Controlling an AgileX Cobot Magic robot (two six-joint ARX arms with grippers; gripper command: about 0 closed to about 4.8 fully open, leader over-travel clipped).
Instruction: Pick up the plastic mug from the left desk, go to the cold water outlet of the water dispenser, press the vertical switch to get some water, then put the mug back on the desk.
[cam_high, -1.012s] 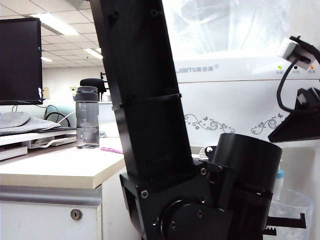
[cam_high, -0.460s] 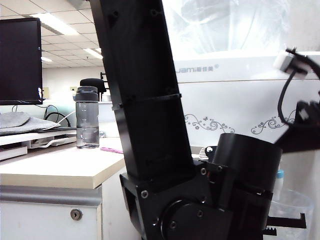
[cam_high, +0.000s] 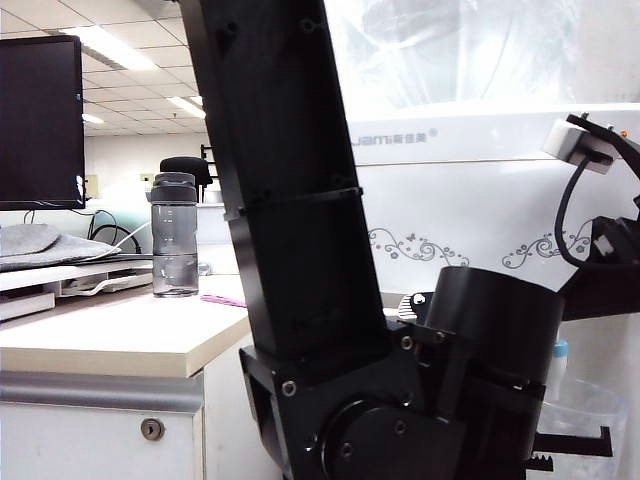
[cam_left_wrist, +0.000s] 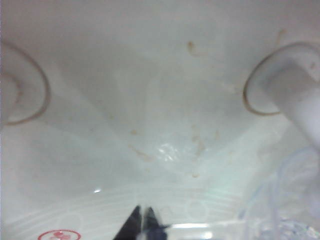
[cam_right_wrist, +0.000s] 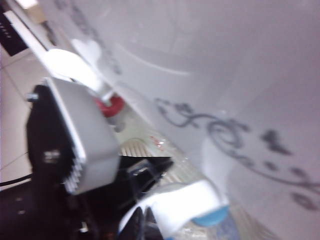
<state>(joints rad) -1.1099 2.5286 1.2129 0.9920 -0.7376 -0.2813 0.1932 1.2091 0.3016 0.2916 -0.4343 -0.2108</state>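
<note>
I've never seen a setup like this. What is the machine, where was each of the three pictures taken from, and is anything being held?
This is a robot with two arms, each ending in a two-finger gripper. The exterior view comes from a camera off the arms: the big black shape is the left arm, close to the lens. Behind it are the left desk, carrying a grey bottle, and the white water dispenser. The plastic mug is low on the right, under the blue-collared cold water outlet. The other two pictures come from wrist cameras. The left gripper is shut beside the mug; whether it pinches the handle I cannot tell. The right gripper, seemingly shut, hovers by the outlet.
</note>
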